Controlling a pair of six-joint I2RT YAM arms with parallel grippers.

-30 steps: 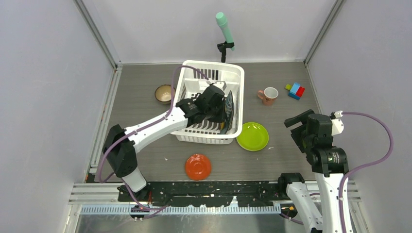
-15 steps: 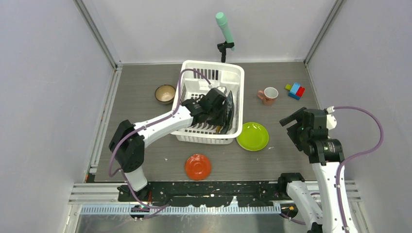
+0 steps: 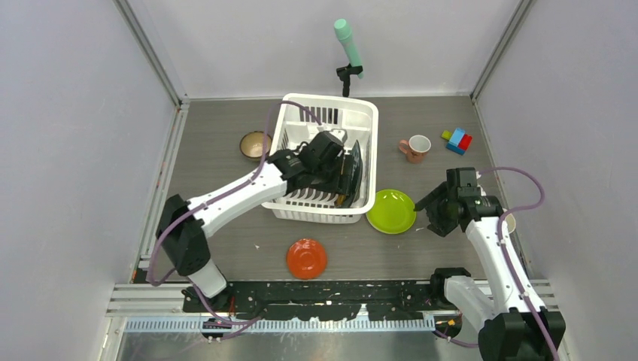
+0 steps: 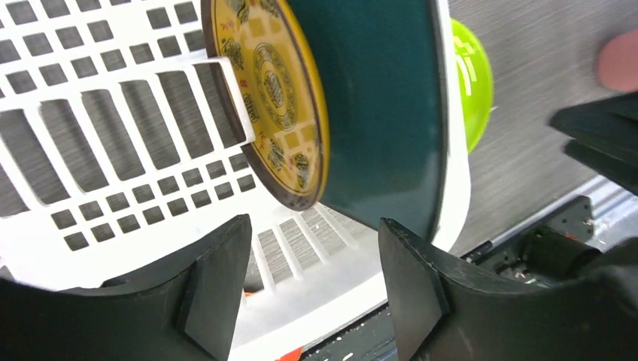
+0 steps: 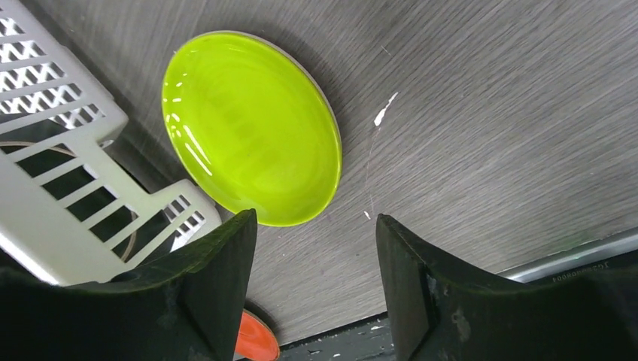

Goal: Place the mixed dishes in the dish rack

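Observation:
The dish rack (image 3: pixel 316 215) stands at mid-table. A dark teal plate (image 3: pixel 356 167) and a yellow patterned plate (image 4: pixel 278 98) stand on edge inside it, the yellow one leaning on the teal plate (image 4: pixel 376 113). My left gripper (image 3: pixel 336 171) is in the rack beside them, open (image 4: pixel 312 293), just clear of the yellow plate's rim. A lime-green plate (image 3: pixel 391 211) lies right of the rack. My right gripper (image 3: pixel 423 213) hovers at its right edge, open and empty (image 5: pixel 316 286). On the table are a red-orange dish (image 3: pixel 306 258), a small brown bowl (image 3: pixel 254 144) and a pink mug (image 3: pixel 414 148).
Coloured toy blocks (image 3: pixel 457 141) sit at the far right. A mint-green cylinder (image 3: pixel 348 43) on a black stand rises behind the rack. The rack's white wall (image 5: pixel 68 188) lies just left of the lime-green plate (image 5: pixel 248 128). Grey walls enclose the table.
My left gripper has opened and let go of the yellow patterned plate, which stays in the rack. My right arm swung down and left to the lime-green plate, its jaws narrowing somewhat.

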